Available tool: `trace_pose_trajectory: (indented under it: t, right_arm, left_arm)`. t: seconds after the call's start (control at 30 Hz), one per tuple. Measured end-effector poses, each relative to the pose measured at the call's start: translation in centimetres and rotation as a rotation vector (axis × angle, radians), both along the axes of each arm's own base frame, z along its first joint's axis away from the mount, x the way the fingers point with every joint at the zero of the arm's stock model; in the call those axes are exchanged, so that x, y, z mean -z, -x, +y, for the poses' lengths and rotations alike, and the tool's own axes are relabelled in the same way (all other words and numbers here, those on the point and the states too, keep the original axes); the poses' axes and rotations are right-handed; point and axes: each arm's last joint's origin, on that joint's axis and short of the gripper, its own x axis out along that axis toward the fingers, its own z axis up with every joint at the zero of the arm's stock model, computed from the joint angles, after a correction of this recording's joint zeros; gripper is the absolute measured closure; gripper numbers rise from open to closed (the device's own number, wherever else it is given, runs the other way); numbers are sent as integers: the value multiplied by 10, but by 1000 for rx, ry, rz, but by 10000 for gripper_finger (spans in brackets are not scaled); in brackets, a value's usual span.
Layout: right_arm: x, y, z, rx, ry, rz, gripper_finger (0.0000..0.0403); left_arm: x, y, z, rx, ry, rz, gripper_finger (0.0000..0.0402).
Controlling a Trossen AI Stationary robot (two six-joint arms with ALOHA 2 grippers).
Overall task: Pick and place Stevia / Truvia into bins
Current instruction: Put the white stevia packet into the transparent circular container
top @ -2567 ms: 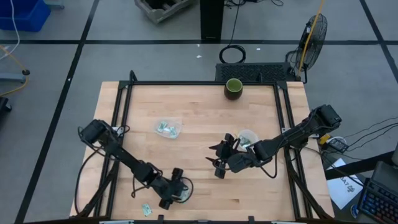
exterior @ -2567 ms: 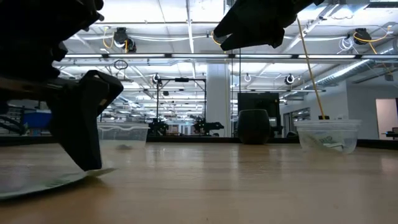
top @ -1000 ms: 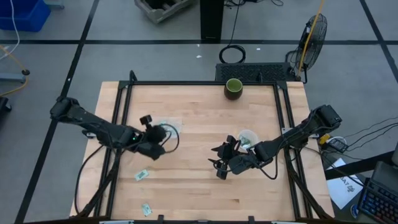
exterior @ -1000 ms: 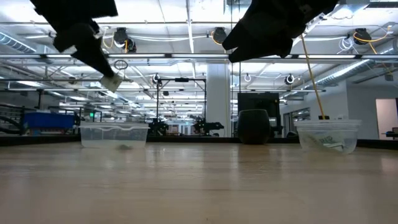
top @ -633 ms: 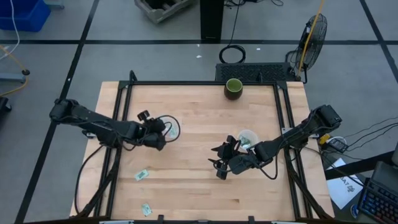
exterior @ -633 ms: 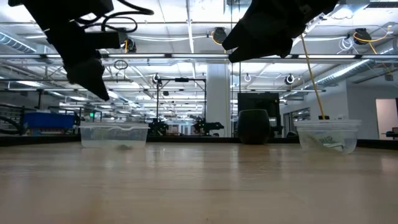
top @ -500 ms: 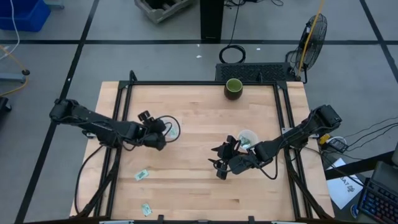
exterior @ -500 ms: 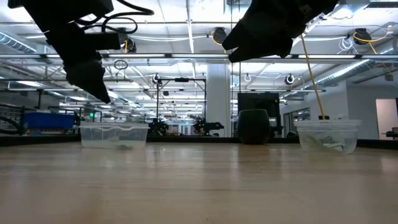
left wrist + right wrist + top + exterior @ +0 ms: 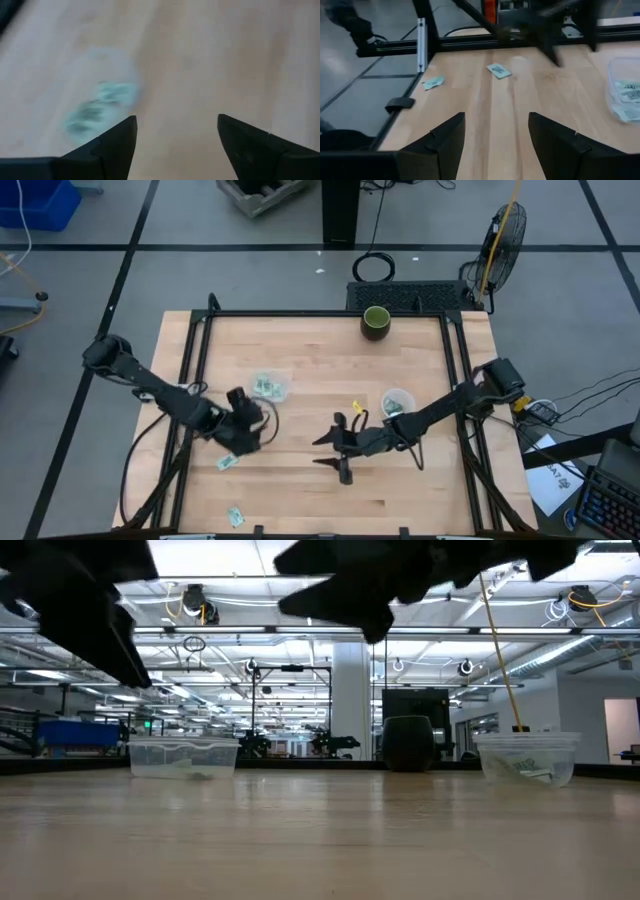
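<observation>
my left gripper [image 9: 243, 442] hangs open and empty just at 1 o'clock of a loose sachet [image 9: 227, 462], not yet lined up to take it. right gripper [image 9: 338, 452] waits open mid-table. square bin [image 9: 270, 387] at 12 holds sachets; another sachet [image 9: 235, 517] lies at 6.

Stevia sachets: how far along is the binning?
Done: sachets lie in both the square bin and the round bin. In hand: nothing; the left gripper is open near a loose sachet, and the right gripper is open too. Left: that one and a second sachet.
</observation>
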Motion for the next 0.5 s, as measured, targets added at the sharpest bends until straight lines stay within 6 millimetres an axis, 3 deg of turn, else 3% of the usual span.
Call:
trace_pose_trajectory:
  t: [0.17, 0.3, 0.5]
  right_arm:
    - [5, -3, -3, -4, 0, 14, 193]
    - [-1, 0, 1, -17, -11, -13, 193]
    - [-4, 1, 5, -28, -11, -30, 193]
  left_arm:
    - [1, 18, -32, 151, 115, 42, 136]
    - [5, 44, -46, 137, 154, 126, 149]
    - [27, 79, -56, 62, 223, 185, 173]
